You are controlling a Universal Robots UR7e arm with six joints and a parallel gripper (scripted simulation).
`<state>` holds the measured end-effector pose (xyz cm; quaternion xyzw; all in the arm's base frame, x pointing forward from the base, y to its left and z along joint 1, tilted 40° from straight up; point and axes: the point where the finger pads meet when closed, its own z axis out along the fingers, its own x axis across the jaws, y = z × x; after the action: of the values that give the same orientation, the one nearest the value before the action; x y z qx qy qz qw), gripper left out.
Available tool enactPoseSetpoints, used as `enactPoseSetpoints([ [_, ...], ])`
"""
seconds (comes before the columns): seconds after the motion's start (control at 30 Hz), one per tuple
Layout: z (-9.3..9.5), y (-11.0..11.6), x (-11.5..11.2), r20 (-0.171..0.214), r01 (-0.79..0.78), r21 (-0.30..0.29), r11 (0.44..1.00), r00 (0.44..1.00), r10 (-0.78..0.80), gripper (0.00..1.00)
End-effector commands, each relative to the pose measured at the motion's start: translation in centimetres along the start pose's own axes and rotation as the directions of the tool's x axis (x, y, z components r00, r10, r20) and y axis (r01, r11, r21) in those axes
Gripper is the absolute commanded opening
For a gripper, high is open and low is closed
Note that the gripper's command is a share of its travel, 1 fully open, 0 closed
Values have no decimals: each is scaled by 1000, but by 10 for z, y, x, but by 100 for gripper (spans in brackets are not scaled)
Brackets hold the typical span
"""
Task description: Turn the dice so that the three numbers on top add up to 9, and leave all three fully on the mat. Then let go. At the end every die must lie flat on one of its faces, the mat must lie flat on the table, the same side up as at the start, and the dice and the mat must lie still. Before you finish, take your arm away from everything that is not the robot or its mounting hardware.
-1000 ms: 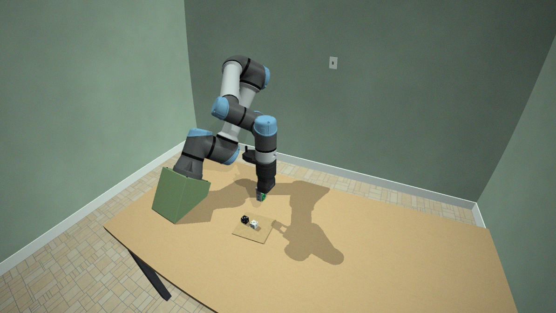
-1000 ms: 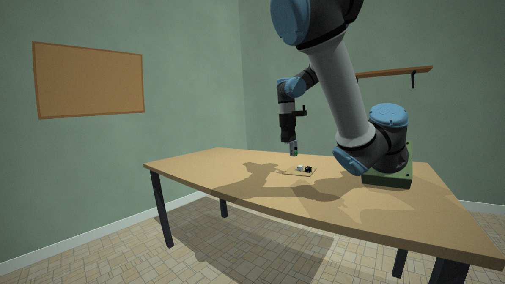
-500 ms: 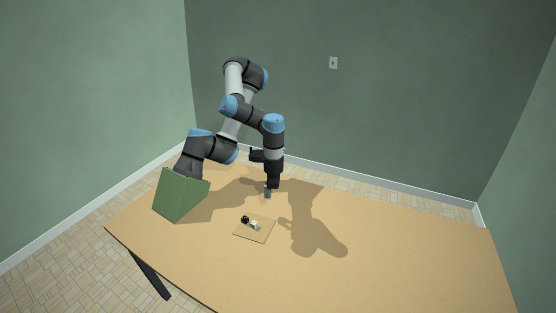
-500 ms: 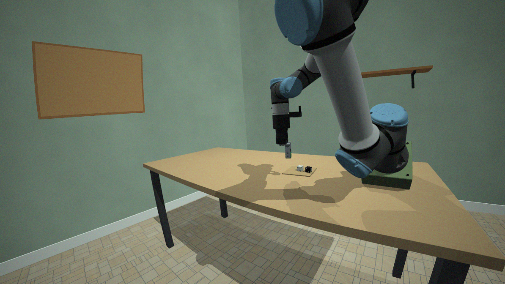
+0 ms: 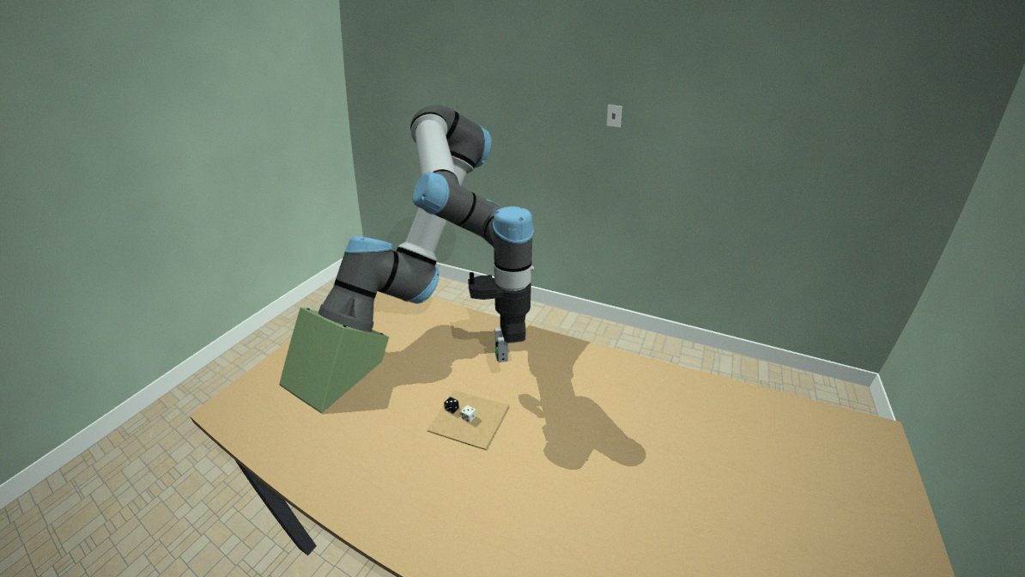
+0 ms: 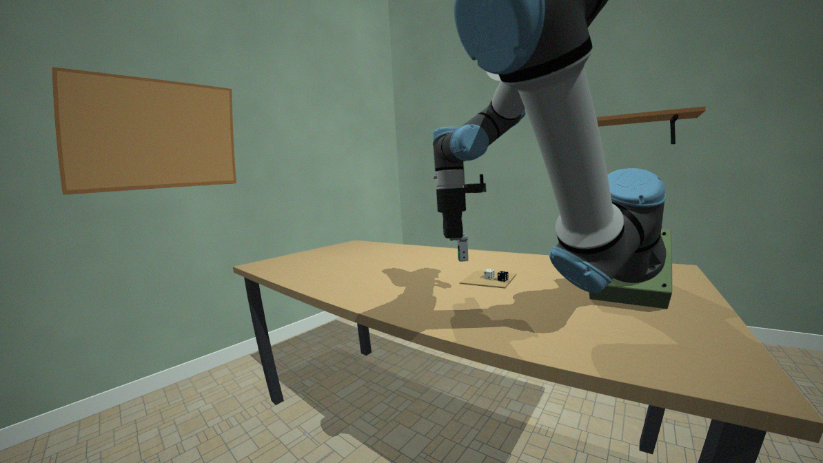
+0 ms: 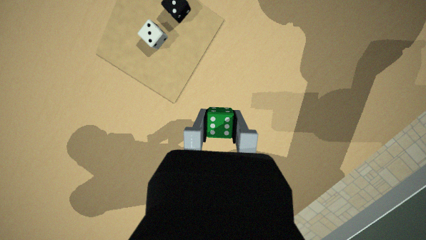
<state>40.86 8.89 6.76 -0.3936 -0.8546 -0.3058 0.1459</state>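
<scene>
Hand (image 5: 501,351) (image 6: 462,253) (image 7: 219,119) grips green die (image 7: 219,125) — above table (image 5: 645,465) (image 6: 345,275) (image 7: 43,89)

Black two-finger gripper (image 5: 501,349) (image 6: 462,253) (image 7: 219,119), with green cubic die (image 5: 497,351) (image 6: 458,253) (image 7: 220,126) clamped between fingers, was shifted farther from green block-shaped arm mount (image 5: 308,358) (image 6: 633,296). Gripper was also turned about its upright axis; die's green was brought to fingers' left side in top view.
</scene>
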Motion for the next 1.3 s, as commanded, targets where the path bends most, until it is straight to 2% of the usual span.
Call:
enactPoseSetpoints([
  [0.0, 0, 4, 2, -4, 54, -2, 999, 999, -54, 49],
  [0.6, 1, 7, 5, -5, 95, -5, 995, 995, -95, 49],
  [0.77, 1, 7, 5, -5, 95, -33, 995, 995, -95, 49],
  [0.9, 1, 8, 4, -2, 95, -94, 991, 995, -95, 49],
  [1.03, 1, 8, 4, 1, 94, -194, 977, 995, -95, 49],
  [1.1, 1, 8, 4, 1, 94, -194, 977, 995, -95, 49],
  [1.27, 3, 5, 4, -5, 87, -361, 929, 995, -95, 49],
])
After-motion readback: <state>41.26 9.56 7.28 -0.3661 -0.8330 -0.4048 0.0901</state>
